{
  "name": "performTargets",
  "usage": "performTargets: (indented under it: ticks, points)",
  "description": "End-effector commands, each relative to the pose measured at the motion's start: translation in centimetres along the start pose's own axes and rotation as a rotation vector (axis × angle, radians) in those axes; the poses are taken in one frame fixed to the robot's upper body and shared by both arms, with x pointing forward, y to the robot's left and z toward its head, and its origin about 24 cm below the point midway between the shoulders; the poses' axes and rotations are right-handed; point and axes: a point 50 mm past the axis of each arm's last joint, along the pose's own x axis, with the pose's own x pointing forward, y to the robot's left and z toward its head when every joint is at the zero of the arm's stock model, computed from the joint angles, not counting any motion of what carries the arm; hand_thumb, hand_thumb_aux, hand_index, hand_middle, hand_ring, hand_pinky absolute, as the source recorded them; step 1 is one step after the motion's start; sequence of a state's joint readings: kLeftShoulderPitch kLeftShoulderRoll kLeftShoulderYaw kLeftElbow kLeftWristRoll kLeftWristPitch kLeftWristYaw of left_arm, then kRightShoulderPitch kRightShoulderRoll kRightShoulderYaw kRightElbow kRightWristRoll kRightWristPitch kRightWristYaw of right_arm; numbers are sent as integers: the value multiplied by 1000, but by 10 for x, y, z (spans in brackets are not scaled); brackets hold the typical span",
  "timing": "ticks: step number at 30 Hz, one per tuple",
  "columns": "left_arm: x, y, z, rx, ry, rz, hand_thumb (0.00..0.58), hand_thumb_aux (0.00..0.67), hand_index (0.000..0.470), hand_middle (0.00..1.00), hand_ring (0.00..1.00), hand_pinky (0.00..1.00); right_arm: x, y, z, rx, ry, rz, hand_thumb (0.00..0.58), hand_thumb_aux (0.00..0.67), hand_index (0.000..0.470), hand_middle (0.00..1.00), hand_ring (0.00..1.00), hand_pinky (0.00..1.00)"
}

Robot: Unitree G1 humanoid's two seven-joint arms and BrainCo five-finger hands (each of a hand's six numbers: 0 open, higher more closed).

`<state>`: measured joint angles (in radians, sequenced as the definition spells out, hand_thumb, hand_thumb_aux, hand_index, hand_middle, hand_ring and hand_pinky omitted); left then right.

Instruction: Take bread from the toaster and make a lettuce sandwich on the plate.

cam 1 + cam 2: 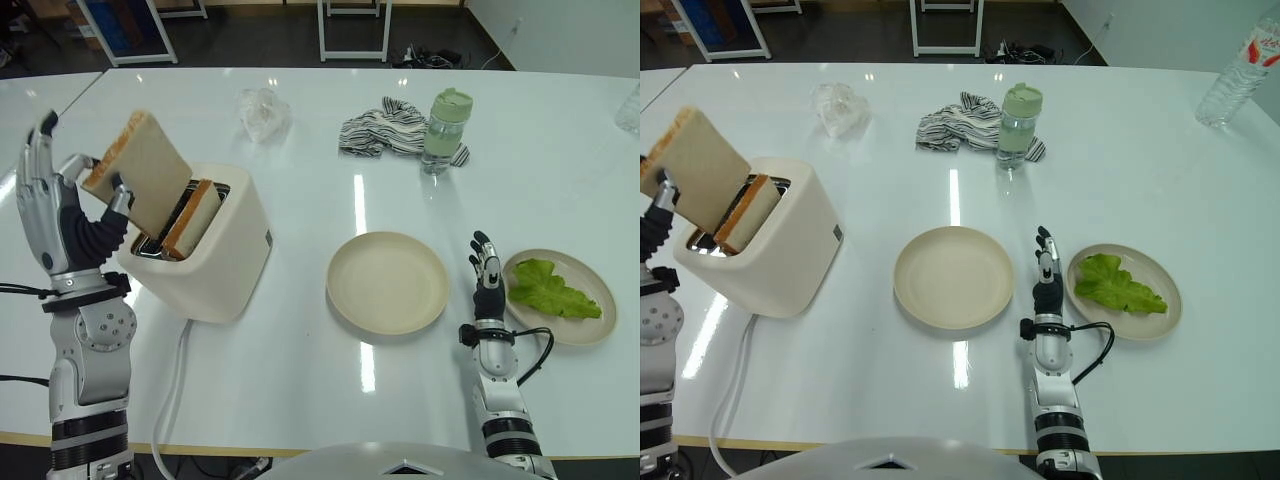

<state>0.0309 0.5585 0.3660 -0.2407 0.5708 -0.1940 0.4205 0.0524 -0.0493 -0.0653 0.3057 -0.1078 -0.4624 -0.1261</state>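
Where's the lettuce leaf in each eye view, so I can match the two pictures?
Left eye view: lettuce leaf on the small plate at lower right, near the picture's right edge.
Right eye view: same leaf on that plate, lower right, further in from the edge.
Shared landmark: the right hand just left of that plate.

Bright, even overhead light. The glossy white worktop [520, 130] throws back pale vertical streaks of glare beyond and in front of the empty plate [388, 282]. Soft shadows hug the toaster [215, 260]; the floor [260, 40] behind is dim.
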Motion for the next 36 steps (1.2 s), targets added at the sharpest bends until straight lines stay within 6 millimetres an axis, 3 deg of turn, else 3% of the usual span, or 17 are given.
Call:
performTargets:
  ticks: [1, 7, 14, 23, 31, 36]
  points:
    - [14, 15, 30, -76, -112, 136, 580, 670, 470, 1000, 1000, 1000, 0, 4, -2, -3, 8, 3, 0, 0, 0, 0, 0, 0]
    - [15, 6, 65, -291, -178, 130, 580, 670, 470, 1000, 1000, 1000, 0, 6, -3, -1, 12, 7, 0, 0, 0, 0, 0, 0]
    - [-1, -24, 105, -585, -191, -34, 580, 670, 470, 1000, 1000, 1000, -1, 7, -4, 0, 18, 4, 0, 0, 0, 0, 0, 0]
    - [-39, -96, 157, -1048, -37, -409, 580, 670, 470, 1000, 1000, 1000, -3, 2, -5, -12, 23, -3, 0, 0, 0, 0, 0, 0]
    - [-77, -160, 158, -1224, 232, -756, 580, 670, 470, 1000, 1000, 1000, -5, -2, -6, -18, 29, -11, 0, 0, 0, 0, 0, 0]
    - [-99, -190, 156, -1174, 324, -934, 580, 670, 470, 1000, 1000, 1000, -7, -2, -7, -26, 32, 1, 0, 0, 0, 0, 0, 0]
